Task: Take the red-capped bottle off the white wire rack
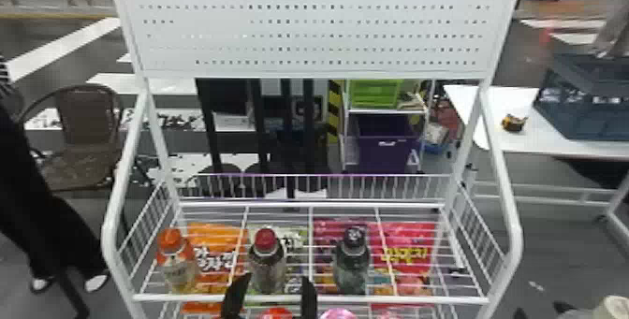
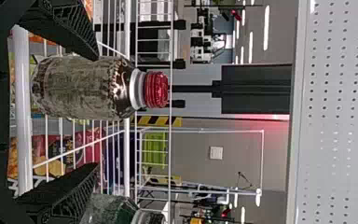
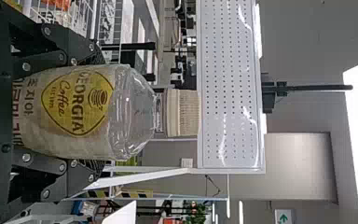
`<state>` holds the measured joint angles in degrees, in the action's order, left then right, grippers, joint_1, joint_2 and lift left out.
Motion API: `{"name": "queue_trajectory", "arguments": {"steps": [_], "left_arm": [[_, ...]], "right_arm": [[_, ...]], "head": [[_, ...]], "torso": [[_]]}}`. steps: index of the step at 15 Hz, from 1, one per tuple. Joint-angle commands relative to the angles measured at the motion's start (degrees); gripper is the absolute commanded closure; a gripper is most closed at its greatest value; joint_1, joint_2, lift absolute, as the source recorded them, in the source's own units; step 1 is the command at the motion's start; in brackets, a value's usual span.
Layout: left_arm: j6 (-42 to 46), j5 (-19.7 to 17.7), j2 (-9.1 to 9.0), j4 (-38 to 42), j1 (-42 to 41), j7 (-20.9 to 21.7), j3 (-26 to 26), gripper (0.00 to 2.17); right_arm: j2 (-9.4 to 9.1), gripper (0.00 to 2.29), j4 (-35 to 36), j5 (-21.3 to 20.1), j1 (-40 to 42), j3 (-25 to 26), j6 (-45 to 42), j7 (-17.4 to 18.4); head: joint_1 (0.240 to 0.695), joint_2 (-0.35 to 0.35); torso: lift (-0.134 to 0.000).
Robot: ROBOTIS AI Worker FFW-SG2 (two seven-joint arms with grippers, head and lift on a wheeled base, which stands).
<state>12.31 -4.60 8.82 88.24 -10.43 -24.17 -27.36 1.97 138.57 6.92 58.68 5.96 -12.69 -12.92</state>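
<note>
Currently L gripper [image 1: 272, 290] is wide open, empty, btm ctr, near red-capped bottle [image 1: 267, 266] on rack [image 1: 398, 300]; R gripper [image 1: 542, 311], btm R, grips tan-capped bottle [image 3: 77, 112].

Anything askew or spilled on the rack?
No spill or damage seen; orange-capped bottle, red-capped bottle and black-capped bottle stand upright. Slightly odd: the red-capped bottle sits off-centre in the open left gripper, nearer one finger.
</note>
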Motion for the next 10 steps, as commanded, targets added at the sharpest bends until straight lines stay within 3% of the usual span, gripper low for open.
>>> {"name": "queue_trajectory", "arguments": {"steps": [1,10], "left_arm": [[-0.67,-0.32,-0.47,-2.28,2.17,-0.18,0.11,0.08],[-0.67,-0.49,-2.67,-13.62,11.31,-0.26,0.47,0.08]], "right_arm": [[0.14,1.43,0.03,0.46,0.04,0.55,-0.01,0.0],[0.23,1.43,-0.32,1.61,-0.14,1.87,-0.01,0.0]], "head": [[0.499,0.0],[0.499,0.0]], "torso": [[0.0],[0.0]]}}
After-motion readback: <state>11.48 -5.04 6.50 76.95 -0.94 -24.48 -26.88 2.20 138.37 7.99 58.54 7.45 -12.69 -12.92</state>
